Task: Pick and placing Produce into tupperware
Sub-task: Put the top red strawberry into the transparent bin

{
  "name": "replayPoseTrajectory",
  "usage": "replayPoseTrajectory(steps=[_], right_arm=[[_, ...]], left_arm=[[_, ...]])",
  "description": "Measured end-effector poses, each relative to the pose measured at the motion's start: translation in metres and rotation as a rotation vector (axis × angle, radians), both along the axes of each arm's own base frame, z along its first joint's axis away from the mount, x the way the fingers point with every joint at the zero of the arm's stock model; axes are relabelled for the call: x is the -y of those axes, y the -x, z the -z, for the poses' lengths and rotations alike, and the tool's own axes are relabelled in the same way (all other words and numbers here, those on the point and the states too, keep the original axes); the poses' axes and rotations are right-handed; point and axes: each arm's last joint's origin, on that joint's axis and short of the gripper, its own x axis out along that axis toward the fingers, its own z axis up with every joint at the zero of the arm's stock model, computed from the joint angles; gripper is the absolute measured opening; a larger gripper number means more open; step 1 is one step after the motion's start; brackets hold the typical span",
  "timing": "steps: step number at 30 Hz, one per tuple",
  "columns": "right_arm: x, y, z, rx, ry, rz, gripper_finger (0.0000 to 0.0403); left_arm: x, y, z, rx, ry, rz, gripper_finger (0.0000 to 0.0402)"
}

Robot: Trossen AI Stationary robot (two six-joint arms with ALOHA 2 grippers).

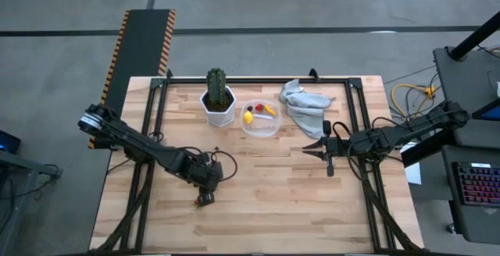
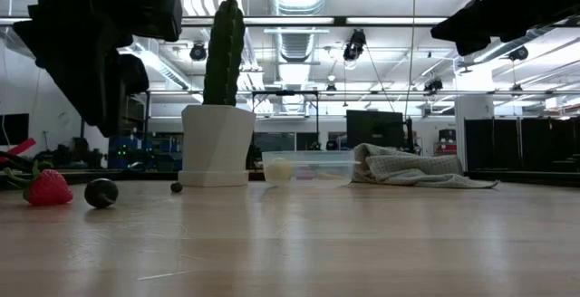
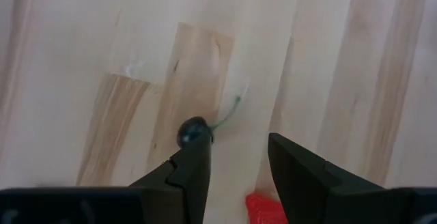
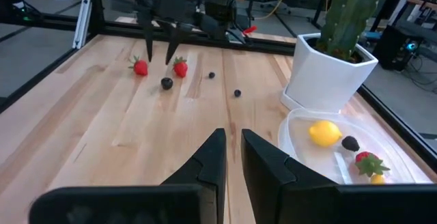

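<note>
Toward seven o'clock from the table centre, the left gripper [image 1: 205, 187] hangs just above the wood with its jaws parted. You can see in its wrist view a dark berry [image 3: 194, 131] with a thin green stem beside one finger [image 3: 192, 176] and a strawberry [image 3: 265, 208] near the other.

Loose produce by the right wrist view: two strawberries [image 4: 140, 67] [image 4: 180, 67], the larger dark berry [image 4: 166, 82], two small berries [image 4: 212, 75] [image 4: 237, 93].

Tupperware [image 1: 273, 128] sits at twelve o'clock, just beside the cactus pot [image 1: 219, 109]. Already inside: lemon [image 4: 325, 133], a dark berry, a strawberry, something yellow-orange.

Right gripper [image 1: 315, 148] waits at three o'clock; jaws look nearly together, holding nothing.

Handling judgement: pieces look light, hard, smooth plastic. Round berries will likely roll or squirt sideways if pinched off-centre. Straddle the berry's widest part, not the stem. Take the strawberry across its body.
</note>
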Motion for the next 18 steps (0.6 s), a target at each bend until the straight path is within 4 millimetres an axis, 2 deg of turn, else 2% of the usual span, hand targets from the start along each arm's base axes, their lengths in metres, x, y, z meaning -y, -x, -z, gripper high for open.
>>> replayPoseTrajectory(steps=[18], right_arm=[[0.0,0.0003,0.0013,-0.006,-0.006,-0.002,0.0038]], left_arm=[[-0.0023,0.0038,0.0065,-0.051,-0.049,-0.115,0.0132]])
